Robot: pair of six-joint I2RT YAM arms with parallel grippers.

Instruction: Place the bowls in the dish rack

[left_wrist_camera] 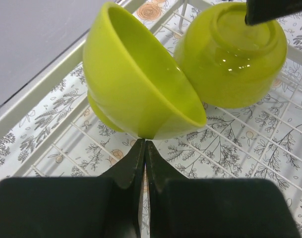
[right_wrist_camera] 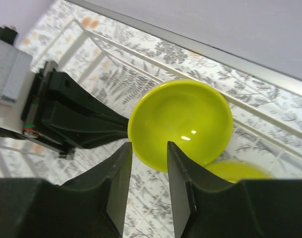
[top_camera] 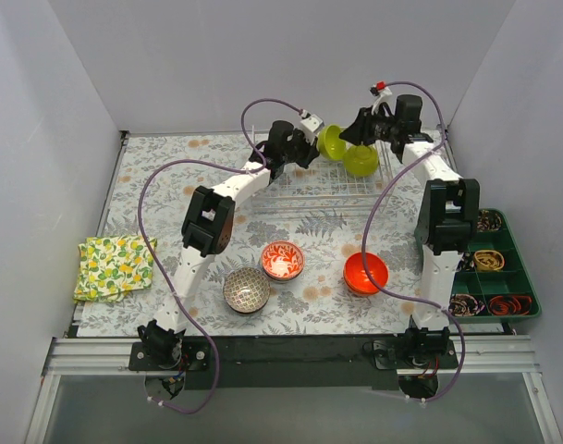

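Observation:
My left gripper (top_camera: 314, 148) is shut on the rim of a lime-green bowl (top_camera: 332, 141), holding it tilted on edge over the wire dish rack (top_camera: 299, 192). In the left wrist view the fingertips (left_wrist_camera: 141, 148) pinch the bowl's lower rim (left_wrist_camera: 141, 84). A second lime-green bowl (top_camera: 361, 161) lies tipped in the rack right beside it (left_wrist_camera: 230, 54). My right gripper (top_camera: 359, 135) is open just in front of the held bowl (right_wrist_camera: 180, 124), its tips (right_wrist_camera: 149, 148) at the rim, not gripping. The red-and-white bowl (top_camera: 282, 261), orange-red bowl (top_camera: 365, 273) and dark patterned bowl (top_camera: 247, 290) sit on the table. The pale blue-green bowl is out of view.
A lemon-print cloth (top_camera: 115, 266) lies at the left edge. A dark green compartmented tray (top_camera: 498, 268) stands at the right by the right arm. White walls close in the back and sides.

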